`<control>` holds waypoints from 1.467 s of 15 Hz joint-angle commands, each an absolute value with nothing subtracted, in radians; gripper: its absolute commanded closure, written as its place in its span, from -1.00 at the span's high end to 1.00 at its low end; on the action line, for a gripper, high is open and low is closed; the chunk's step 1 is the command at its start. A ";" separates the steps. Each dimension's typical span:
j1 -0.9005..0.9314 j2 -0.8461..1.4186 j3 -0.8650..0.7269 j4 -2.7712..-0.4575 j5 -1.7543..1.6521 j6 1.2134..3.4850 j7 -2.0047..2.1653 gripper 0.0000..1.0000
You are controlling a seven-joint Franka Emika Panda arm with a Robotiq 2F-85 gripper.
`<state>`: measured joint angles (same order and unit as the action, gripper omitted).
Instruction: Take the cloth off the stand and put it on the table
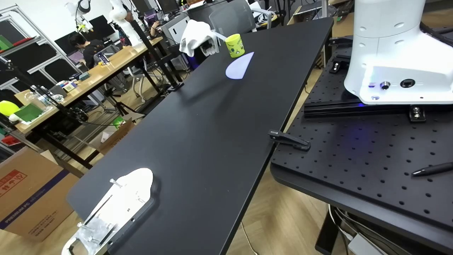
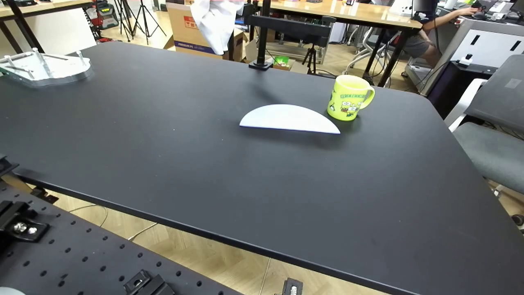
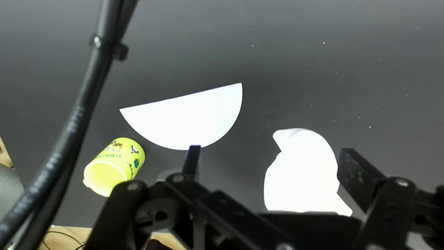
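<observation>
A white cloth hangs raised above the far part of the black table, with a black part showing under it. In an exterior view, the cloth hangs left of the black stand post with its crossbar. What holds the cloth is mostly hidden. In the wrist view, my gripper is open, its fingers wide apart. The cloth appears between them, nearer the right finger. I cannot tell its depth or whether it touches. The gripper does not show in either exterior view.
A half-round white sheet lies on the table beside a yellow-green mug. A white board with pegs sits at the table's other end. The robot base stands beside the table. The post's base is at the far edge.
</observation>
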<state>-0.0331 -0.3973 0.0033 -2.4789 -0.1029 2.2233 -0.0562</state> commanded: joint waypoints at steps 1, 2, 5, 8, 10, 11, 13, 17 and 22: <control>-0.008 -0.252 -0.003 -2.378 -0.092 2.252 -0.101 1.00; -0.002 -0.226 0.000 -2.360 -0.088 2.260 -0.117 1.00; 0.014 -0.149 0.008 -2.300 -0.095 2.278 -0.152 1.00; 0.028 -0.087 0.012 -2.241 -0.089 2.270 -0.205 1.00; 0.030 -0.053 0.016 -2.214 -0.088 2.270 -0.229 0.45; 0.030 -0.039 0.017 -2.202 -0.088 2.268 -0.239 0.33; 0.030 -0.017 0.019 -2.184 -0.083 2.265 -0.257 0.02; 0.031 -0.007 0.026 -2.166 -0.078 2.256 -0.287 -0.50; 0.044 -0.049 0.044 -2.180 -0.045 2.220 -0.332 -1.00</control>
<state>0.0317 -0.0185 0.0367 -2.1872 -0.0722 2.2726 -0.3000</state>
